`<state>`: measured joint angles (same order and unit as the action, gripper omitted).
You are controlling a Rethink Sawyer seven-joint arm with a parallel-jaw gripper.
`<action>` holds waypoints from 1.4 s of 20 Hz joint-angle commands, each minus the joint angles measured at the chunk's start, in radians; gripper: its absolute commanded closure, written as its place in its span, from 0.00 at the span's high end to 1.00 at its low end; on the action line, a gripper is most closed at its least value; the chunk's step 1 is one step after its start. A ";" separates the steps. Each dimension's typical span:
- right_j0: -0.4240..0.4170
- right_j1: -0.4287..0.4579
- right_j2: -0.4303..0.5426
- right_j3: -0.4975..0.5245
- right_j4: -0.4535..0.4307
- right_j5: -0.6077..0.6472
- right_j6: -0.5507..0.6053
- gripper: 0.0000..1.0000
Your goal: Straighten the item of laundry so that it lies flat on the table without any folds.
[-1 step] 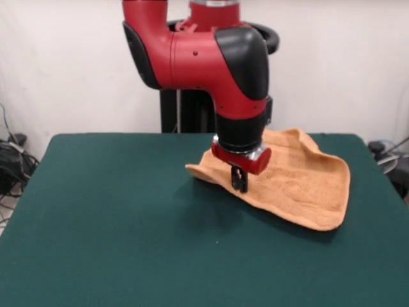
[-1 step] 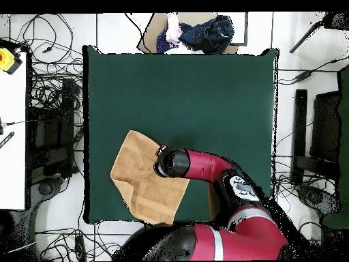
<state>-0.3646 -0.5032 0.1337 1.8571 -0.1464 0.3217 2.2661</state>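
Towel: orange-tan, on the table's far right part in the front view, not flat; its far edge is humped and rippled, and the left corner is raised off the felt.
Gripper: black fingers point down over the towel's left part, at or just above the cloth; contact cannot be told.
Jaws: they look close together, but open or closed cannot be told, and no cloth shows between them.
Front view only: the towel's relief, its folds, its shadowed near edge, and the fingers below the red wrist.
Overhead only: the towel shows as a skewed four-sided patch near the table's left edge and the base-side edge, one corner close to that edge. The arm covers the gripper and the towel's right edge.
Around: dark blue clothing and a pale pink piece of clothing at the top edge; cables on the floor to the left; a white surface with a yellow thing at far left.
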 commanded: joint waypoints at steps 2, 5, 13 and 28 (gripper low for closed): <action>0.008 -0.066 0.040 0.116 -0.010 -0.011 0.071 0.00; 0.006 -0.028 0.033 0.085 -0.015 -0.022 0.063 0.00; 0.006 0.134 0.009 -0.047 -0.034 -0.080 0.045 0.00; 0.038 0.207 -0.001 -0.061 -0.025 -0.155 0.085 0.00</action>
<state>-0.3607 -0.4266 0.1291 1.8536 -0.1455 0.2913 2.2661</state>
